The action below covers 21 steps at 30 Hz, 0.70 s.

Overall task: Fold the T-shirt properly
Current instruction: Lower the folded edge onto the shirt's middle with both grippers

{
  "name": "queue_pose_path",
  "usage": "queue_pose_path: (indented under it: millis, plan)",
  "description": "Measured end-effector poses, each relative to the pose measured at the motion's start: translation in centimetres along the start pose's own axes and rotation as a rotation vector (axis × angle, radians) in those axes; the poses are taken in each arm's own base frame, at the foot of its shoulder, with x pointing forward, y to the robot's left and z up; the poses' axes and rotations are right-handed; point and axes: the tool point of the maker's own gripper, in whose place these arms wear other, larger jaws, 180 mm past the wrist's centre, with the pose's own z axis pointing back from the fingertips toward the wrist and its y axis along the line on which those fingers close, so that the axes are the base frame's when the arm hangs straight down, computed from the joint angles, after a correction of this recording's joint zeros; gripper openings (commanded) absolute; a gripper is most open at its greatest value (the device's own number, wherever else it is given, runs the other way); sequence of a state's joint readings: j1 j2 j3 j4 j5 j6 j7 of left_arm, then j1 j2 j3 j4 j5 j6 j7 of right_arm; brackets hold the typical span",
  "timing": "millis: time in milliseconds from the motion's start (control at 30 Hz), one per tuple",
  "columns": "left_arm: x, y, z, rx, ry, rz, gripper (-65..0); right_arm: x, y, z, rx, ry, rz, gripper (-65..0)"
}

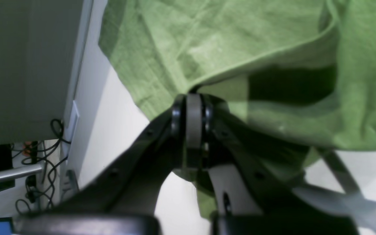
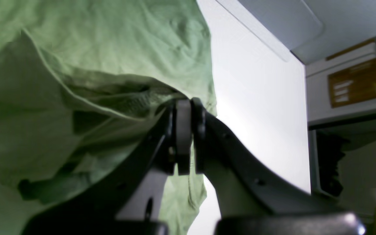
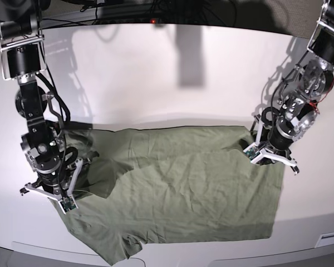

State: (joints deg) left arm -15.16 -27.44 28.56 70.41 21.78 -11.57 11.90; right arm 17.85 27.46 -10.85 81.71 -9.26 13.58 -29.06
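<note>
t-shirt [image 3: 178,189] lies spread on the white table [image 3: 172,83], wrinkled, long axis across the base view. one sleeve [image 3: 94,172] is folded inward near the right arm, and another bit of cloth pokes out at the near edge.

left gripper [image 1: 193,98]: jaws fully together, pinching a raised fold of the shirt's edge; cloth drapes over and past the fingertips in the left wrist view. in the base view this gripper [image 3: 267,153] sits at the shirt's corner on that view's right, cloth lifted slightly there.

right gripper [image 2: 184,102]: jaws also closed tight, green cloth bunched between and around the pads, a hem line hanging below. in the base view it [image 3: 64,194] sits at the opposite end of the shirt, on the edge by the folded sleeve.

no containers in any view. a cabinet [image 2: 348,85] with a brown label stands beyond the table edge in the right wrist view; cables [image 1: 44,153] hang off the table side in the left wrist view.
</note>
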Motion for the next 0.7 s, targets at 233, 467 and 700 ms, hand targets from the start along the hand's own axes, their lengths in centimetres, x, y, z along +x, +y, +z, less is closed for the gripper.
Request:
queue_pose_path:
  millis: [233,467,700]
  plan:
    - [0.5,0.7,-0.2,0.011,-0.019,-0.002,-65.0,1.0,-1.5,-1.1,-0.017,-0.012,-0.012,-65.0]
    - [1.3,1.4,-0.3,0.026,-0.048,-0.004,-65.0,-1.9,-2.4,-3.8,-0.005,0.07,-0.026,-65.0]
    - [1.6,1.2,-0.4,0.024,-0.054,0.002,-65.0,-0.7,-0.8,-4.2,0.027,0.026,-0.034,-65.0]
